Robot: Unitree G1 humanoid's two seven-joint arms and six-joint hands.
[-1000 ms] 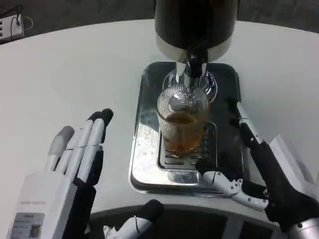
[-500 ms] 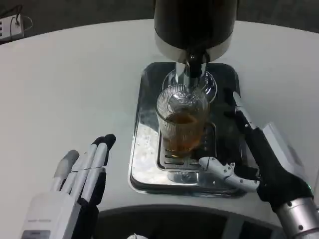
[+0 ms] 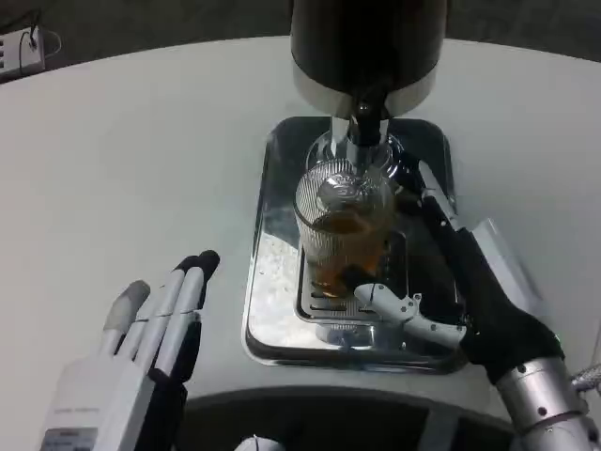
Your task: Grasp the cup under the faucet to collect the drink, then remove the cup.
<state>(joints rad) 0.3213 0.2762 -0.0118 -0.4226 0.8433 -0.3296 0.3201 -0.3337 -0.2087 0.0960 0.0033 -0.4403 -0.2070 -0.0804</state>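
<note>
left hand (image 3: 141,362) sits at lower left of the frame, flat over the white table (image 3: 141,169), fingers straight and spread a bit, holding nothing, well apart from the tray. right hand (image 3: 460,291) comes in from lower right over the steel drip tray (image 3: 272,310), fingers apart around the cup: thumb curves in low at the cup's near side, just beside its base, long fingers reach up along its right side. cannot tell if any of them actually touch the glass; not closed on it. cup (image 3: 343,230), ribbed clear glass, stands upright on the tray's grate at frame centre, roughly half full of amber drink. directly above it is the faucet (image 3: 364,117) of the dark dispenser (image 3: 366,47) at top centre. far upper left corner: a white power strip (image 3: 21,49) at the table edge.
</note>
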